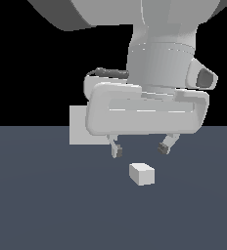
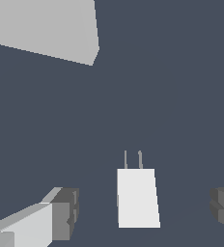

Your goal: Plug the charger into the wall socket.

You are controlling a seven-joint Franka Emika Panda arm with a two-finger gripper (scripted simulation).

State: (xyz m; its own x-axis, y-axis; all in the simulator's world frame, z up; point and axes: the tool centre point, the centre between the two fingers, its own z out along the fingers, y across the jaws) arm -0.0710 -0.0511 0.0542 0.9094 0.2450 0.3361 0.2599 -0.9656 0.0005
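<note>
So there's one charger [image 1: 142, 174] and one wall socket [image 1: 78, 125], that's it. The gripper [image 1: 140, 148] hangs fingers-down with its jaws spread wide and nothing in them, and the charger lies on the floor [image 1: 47, 205] just below, between the two fingertips [image 2: 65, 212], untouched, two thin prongs showing. The socket stands upright behind the hand, well apart from the charger.

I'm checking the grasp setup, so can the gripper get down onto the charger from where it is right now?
Probably yes. The gripper hangs open above the charger, which lies alone on the floor. In the wrist view the charger sits between the two fingertips, nothing between them. The wall socket stands apart behind.
</note>
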